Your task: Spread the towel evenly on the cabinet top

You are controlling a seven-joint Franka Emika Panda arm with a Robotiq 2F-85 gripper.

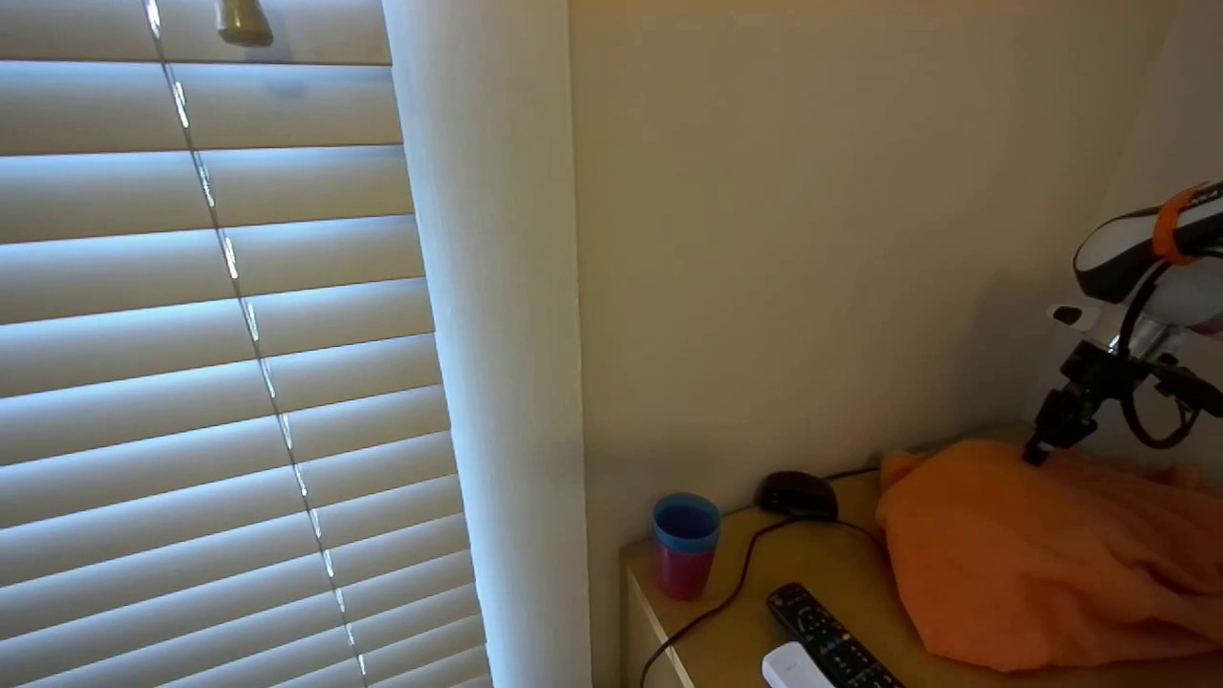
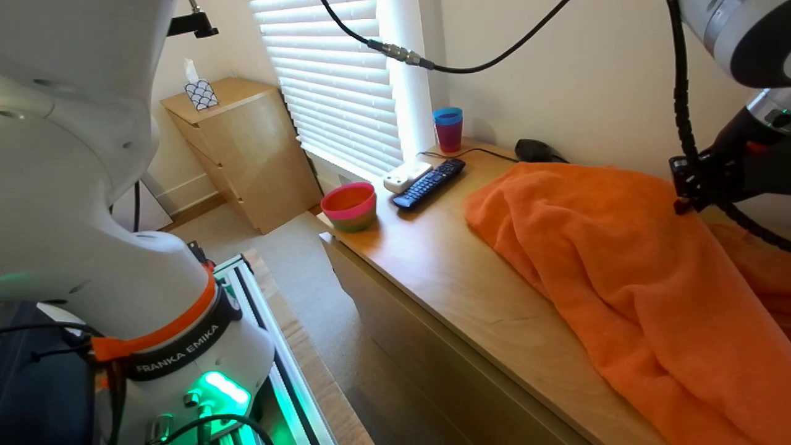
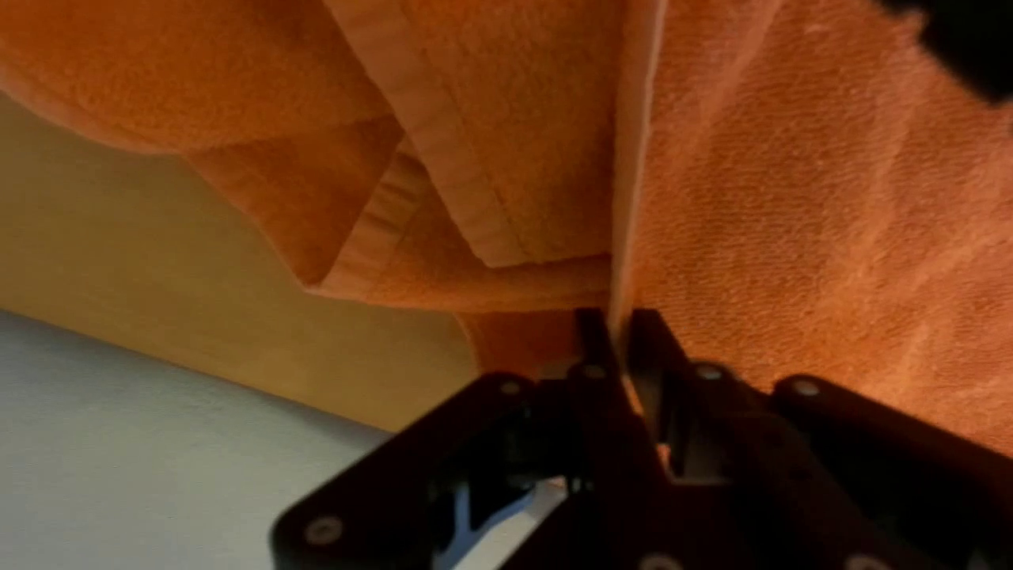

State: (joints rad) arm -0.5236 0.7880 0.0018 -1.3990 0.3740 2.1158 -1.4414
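Observation:
The orange towel point(image 2: 618, 266) lies wrinkled over a large part of the tan cabinet top point(image 2: 469, 278). It also shows in an exterior view point(image 1: 1032, 573), where it is bunched up. In the wrist view, the towel point(image 3: 791, 198) has folded layers and hemmed corners at left, with the bare cabinet top point(image 3: 158, 261) beside them. My gripper point(image 3: 619, 328) is shut on an upright edge of the towel, pinched between its fingertips. The gripper is at the towel's wall-side part in both exterior views point(image 1: 1037, 455) point(image 2: 684, 204). Part of the towel runs out of frame.
Blue and magenta cups point(image 2: 448, 130), a black device point(image 1: 796, 494) with a cable, a remote point(image 2: 429, 183) and a white power block point(image 2: 406, 175) sit near the window end. A pink-rimmed bowl point(image 2: 349, 207) stands at the front corner. The wall point(image 1: 812, 239) runs behind.

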